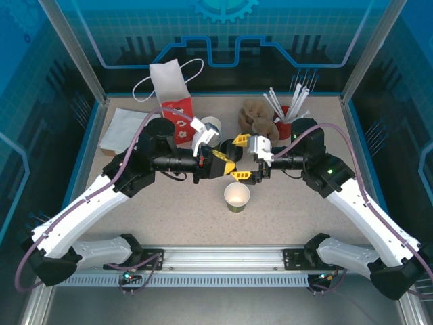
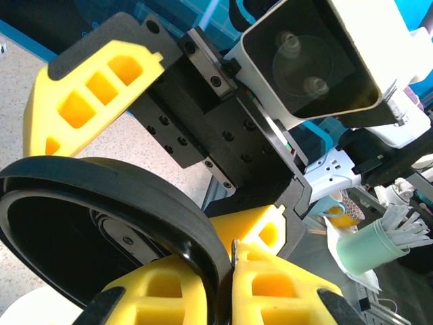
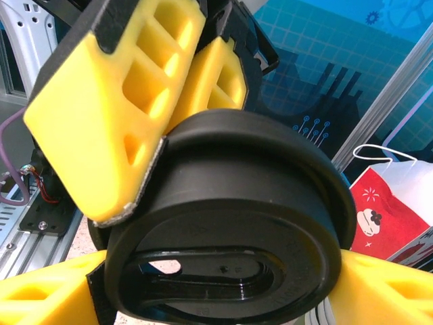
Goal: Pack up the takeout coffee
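Observation:
The dark olive-green paper cup (image 1: 237, 196) stands open and lidless on the table, its white inside showing, just in front of both grippers. Its round black lid (image 1: 232, 156) is held in the air above and behind it. My left gripper (image 1: 226, 163) pinches the lid's rim (image 2: 101, 223) between its yellow fingers (image 2: 284, 284). My right gripper (image 1: 241, 159) spans the lid (image 3: 270, 196) across its width, one finger (image 3: 40, 298) on each side, touching it. The left gripper's fingers (image 3: 101, 101) show at the top of the right wrist view.
A stack of white-rimmed cups (image 1: 211, 126) and a red-and-white paper bag (image 1: 172, 95) stand behind the left gripper. Brown cup carriers (image 1: 257, 116) and a red cup of white straws (image 1: 287, 112) are at the back right. A white napkin (image 1: 124, 128) lies at the left.

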`<state>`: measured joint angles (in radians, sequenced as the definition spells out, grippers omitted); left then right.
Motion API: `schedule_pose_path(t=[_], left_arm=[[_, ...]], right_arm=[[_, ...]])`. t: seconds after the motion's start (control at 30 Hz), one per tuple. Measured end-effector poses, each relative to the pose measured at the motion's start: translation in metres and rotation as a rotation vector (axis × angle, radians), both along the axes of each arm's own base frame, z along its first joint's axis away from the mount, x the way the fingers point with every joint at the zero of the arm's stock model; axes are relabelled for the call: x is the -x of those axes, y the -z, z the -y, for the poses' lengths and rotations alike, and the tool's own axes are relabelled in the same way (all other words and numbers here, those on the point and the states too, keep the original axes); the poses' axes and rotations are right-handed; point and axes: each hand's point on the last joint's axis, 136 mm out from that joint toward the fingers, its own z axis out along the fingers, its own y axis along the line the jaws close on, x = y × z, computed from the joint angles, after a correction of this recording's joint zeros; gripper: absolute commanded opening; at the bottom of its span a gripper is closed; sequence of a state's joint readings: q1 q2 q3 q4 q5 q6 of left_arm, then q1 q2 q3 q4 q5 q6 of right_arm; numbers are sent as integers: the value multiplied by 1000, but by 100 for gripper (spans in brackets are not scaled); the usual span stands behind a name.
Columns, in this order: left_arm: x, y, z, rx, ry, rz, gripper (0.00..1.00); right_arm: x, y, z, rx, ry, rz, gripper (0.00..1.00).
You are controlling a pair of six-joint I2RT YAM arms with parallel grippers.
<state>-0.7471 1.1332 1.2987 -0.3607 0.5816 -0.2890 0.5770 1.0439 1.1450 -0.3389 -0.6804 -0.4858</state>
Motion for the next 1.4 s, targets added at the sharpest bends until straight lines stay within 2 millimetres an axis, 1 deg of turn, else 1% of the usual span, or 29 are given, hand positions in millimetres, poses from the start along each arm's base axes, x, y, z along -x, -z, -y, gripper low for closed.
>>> schedule_pose_path(t=[0.2, 0.27, 0.33, 0.4, 0.43, 0.47, 0.53, 0.57, 0.67, 0.73, 0.77, 0.8, 0.97, 1.07, 1.17, 1.33, 1.4], left_arm=[[0, 0, 0, 2, 0, 2, 0], [0, -1, 0, 3, 0, 3, 0], [0, -1, 0, 4, 0, 4, 0], [0, -1, 0, 4, -1, 5, 12], [0, -1, 0, 3, -2, 6, 19], [-1, 1, 0, 1, -7, 7, 34], [-3, 2, -1, -3, -19, 11, 45], [-4, 2, -3, -4, -30, 19, 53], [-4, 0, -9, -3, -63, 31, 65], [-4, -3, -15, 0, -91, 52, 75], [-4, -4, -18, 0, -105, 55, 79], [-5, -5, -22, 1, -128, 67, 80], [-10, -7, -53, -9, -293, 121, 83], [-19, 5, -78, -35, -443, 125, 85], [-29, 28, -103, -77, -588, 104, 89], [-38, 85, -135, -185, -760, 31, 93], [-39, 106, -145, -228, -816, -5, 94]], right_arm=[[-1, 1, -1, -2, 2, -15, 77], [-1, 0, -1, -3, 2, -14, 73], [-1, 1, -1, -3, 4, -18, 73], [-1, 1, 0, -1, 7, -19, 73], [-1, 1, 0, 0, 8, -20, 72], [-2, 2, 0, 5, 15, -22, 73], [-3, 7, 2, 23, 33, -37, 72], [-4, 11, 4, 38, 45, -47, 73], [-8, 24, 9, 85, 86, -78, 72], [-11, 35, 14, 130, 126, -104, 72], [-13, 41, 17, 155, 147, -120, 72], [-15, 49, 21, 190, 174, -139, 72], [-27, 79, 32, 375, 285, -223, 72], [-28, 98, 32, 518, 317, -259, 72], [-27, 119, 30, 681, 330, -286, 72], [-27, 156, 36, 949, 343, -329, 72], [-26, 165, 38, 1029, 341, -336, 72]])
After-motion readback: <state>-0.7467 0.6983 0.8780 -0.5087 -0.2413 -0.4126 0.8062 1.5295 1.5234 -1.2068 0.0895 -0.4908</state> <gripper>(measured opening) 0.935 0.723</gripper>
